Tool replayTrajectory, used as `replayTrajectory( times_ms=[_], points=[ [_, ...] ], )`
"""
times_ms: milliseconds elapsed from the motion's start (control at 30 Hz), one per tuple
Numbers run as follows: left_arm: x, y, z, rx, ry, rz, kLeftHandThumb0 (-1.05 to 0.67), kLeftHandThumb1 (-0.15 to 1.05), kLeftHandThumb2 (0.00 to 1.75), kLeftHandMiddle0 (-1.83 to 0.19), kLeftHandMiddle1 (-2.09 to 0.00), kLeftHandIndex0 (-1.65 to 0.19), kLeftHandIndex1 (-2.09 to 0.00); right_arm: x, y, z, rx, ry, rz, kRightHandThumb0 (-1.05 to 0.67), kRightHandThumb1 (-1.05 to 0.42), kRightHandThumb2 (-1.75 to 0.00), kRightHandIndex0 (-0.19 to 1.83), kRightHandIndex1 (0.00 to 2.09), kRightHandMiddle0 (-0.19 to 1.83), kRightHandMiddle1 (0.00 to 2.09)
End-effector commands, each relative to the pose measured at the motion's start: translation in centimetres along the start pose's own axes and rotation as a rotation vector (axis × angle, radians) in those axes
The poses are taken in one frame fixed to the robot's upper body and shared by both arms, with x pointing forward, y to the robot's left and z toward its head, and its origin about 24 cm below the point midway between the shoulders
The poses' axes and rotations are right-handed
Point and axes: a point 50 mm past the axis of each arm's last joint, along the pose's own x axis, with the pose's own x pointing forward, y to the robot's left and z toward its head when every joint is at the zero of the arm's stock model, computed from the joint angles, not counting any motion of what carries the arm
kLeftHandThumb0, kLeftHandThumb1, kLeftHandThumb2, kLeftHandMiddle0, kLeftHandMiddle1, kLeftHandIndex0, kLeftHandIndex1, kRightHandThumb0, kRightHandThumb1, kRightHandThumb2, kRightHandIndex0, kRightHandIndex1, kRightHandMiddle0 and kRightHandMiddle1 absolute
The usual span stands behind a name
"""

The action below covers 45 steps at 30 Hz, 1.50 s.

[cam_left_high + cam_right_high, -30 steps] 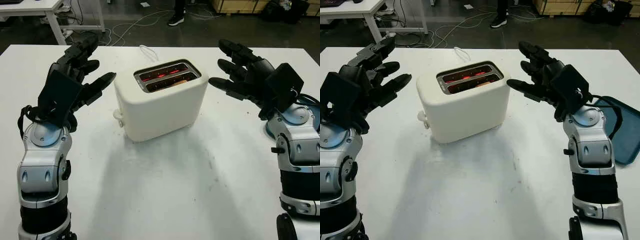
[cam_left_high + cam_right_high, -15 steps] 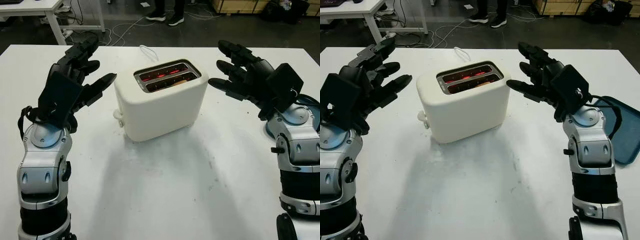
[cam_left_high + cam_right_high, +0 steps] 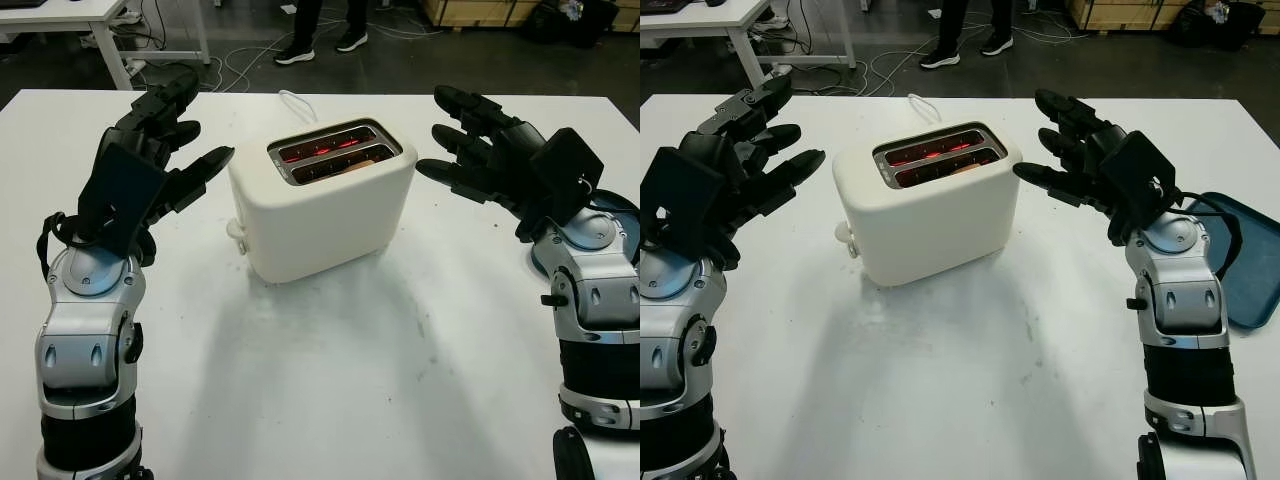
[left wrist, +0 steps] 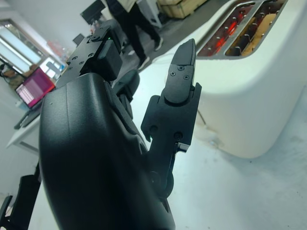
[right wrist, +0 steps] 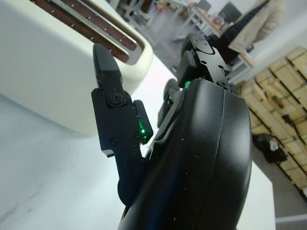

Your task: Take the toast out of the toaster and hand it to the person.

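A cream two-slot toaster (image 3: 322,203) is seen standing on the white counter (image 3: 330,380), set at a slight angle, with a small knob at its lower left corner. Both slots glow red inside, and the toast (image 3: 353,165) is seen sunk in the nearer slot, only its brown top edge showing toward the slot's right end. A white cord (image 3: 291,99) is led away from behind the toaster toward the far edge of the counter.

The left robot hand (image 3: 160,150) is held open beside the toaster's left side, raised above the counter, with its lowest finger pointed at the toaster's upper corner and just short of it. The right robot hand (image 3: 1080,150) is held open on the other side, its fingers directed at the toaster's upper right edge, near it but apart from it. Nothing is grasped by either robot hand.

A dark blue tray (image 3: 1252,262) lies at the right edge of the counter.

Compared with the earlier frames, both robot hands and the toaster are found nearly unchanged. A person's legs and shoes (image 3: 320,40) on the floor beyond the counter have been shifted leftward.
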Motion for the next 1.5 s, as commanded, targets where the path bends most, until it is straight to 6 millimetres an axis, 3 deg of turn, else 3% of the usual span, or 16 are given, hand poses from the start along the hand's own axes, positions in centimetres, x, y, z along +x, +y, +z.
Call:
replayTrajectory(
  times_ms=[0,1467],
  points=[
    [-0.20,-0.06,-0.03,0.006,-0.003,0.001,-0.43,0.92,0.15,-0.01,-0.80,-0.36,-0.01,0.12,0.14,0.28,0.009,-0.012,0.009,-0.37,-0.92,-0.01,0.13,0.11,0.20,0.01],
    [0.09,-0.24,0.30,-0.009,-0.020,-0.010,-0.40,0.92,0.18,0.00,-0.79,-0.34,0.00,0.20,0.11,0.38,-0.014,-0.017,0.017,-0.39,-0.92,-0.01,0.16,0.08,0.22,0.01]
  ],
)
